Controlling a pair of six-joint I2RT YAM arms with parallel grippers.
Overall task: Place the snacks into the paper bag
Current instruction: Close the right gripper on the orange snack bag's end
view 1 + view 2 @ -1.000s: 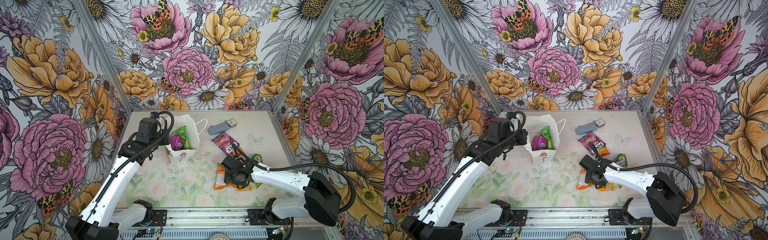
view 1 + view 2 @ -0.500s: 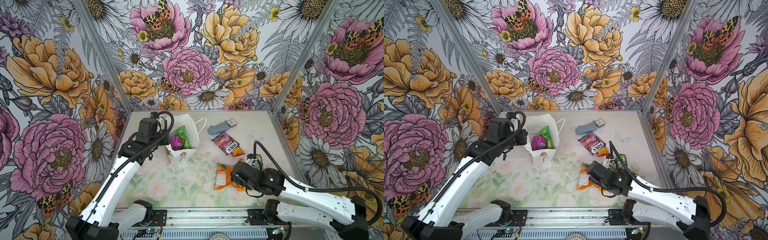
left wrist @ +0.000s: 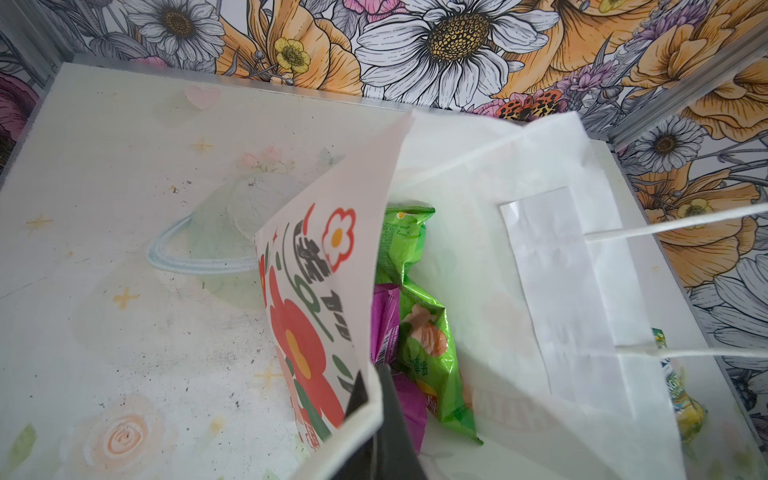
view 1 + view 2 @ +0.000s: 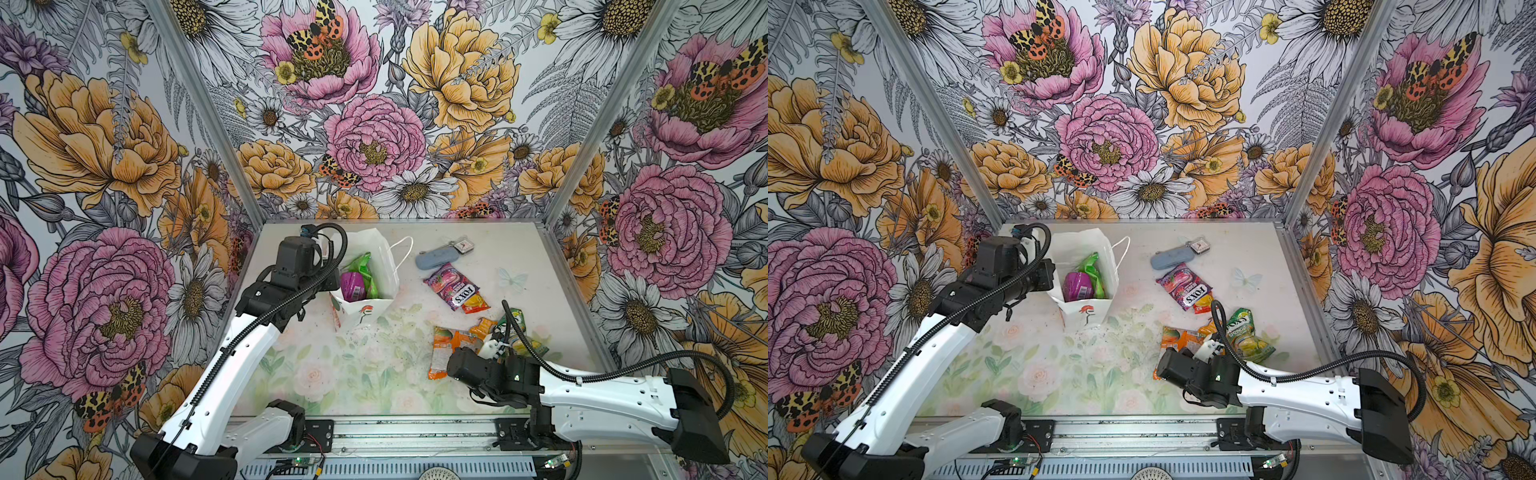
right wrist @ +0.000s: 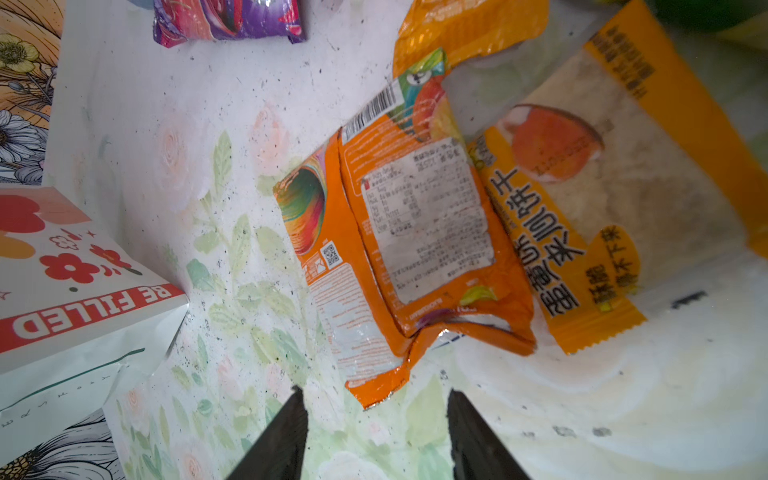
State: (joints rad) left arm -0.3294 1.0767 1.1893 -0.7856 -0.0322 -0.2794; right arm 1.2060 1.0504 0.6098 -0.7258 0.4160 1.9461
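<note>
Orange packet (image 5: 399, 249) lies flat just ahead of the right gripper (image 5: 374, 432) — jaws apart, holding nothing — with its long axis running away from them and its near corner facing the gap. Well apart, the left gripper (image 3: 376, 415) is clamped on the paper bag (image 3: 478, 187) rim, so the right arm is the nearer one.

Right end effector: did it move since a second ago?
Yes. The right end effector rose a little near the orange packet.

White rose-printed bag (image 4: 388, 270), orange packet (image 4: 446, 347)
</note>
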